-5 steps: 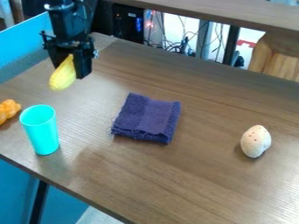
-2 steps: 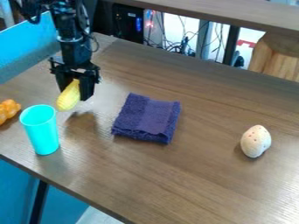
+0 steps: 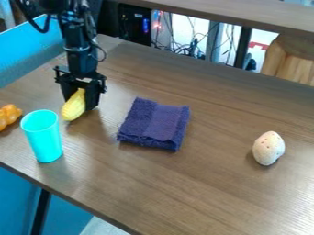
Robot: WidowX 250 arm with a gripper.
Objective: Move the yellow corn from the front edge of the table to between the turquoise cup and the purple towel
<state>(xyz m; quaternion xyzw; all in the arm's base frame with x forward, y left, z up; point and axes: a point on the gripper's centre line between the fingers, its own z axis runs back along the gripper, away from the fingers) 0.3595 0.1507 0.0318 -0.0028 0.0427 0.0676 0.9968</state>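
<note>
Black fingers of the tool [image 3: 79, 103] are closed on a yellow toy corn cob [image 3: 73, 106], one finger on each side, with the cob slanting so that its free end points down toward the turquoise cup [image 3: 43, 137]. Over the last moments the arm has lowered the tool: the cob, first held well above the wood-grain table [image 3: 184, 188], is now down close to its surface, beyond the cup and slightly to its right as the camera sees it. Most of that drop came first, and the latest shift is small. Whether the cob already touches the table cannot be told, but the grip has not let go, so it is brought low rather than released.

Nothing else has moved. The cup stands upright, open end up, near the table's edge. To the left of the cup, slightly farther back, is a lumpy orange thing [image 3: 8, 115], partly cut off by the view's edge. To the right of the cup lies a folded purple cloth [image 3: 154, 125], and well apart from it, farther right of the cup, rests a pale, speckled egg-shaped thing [image 3: 268, 148].
</note>
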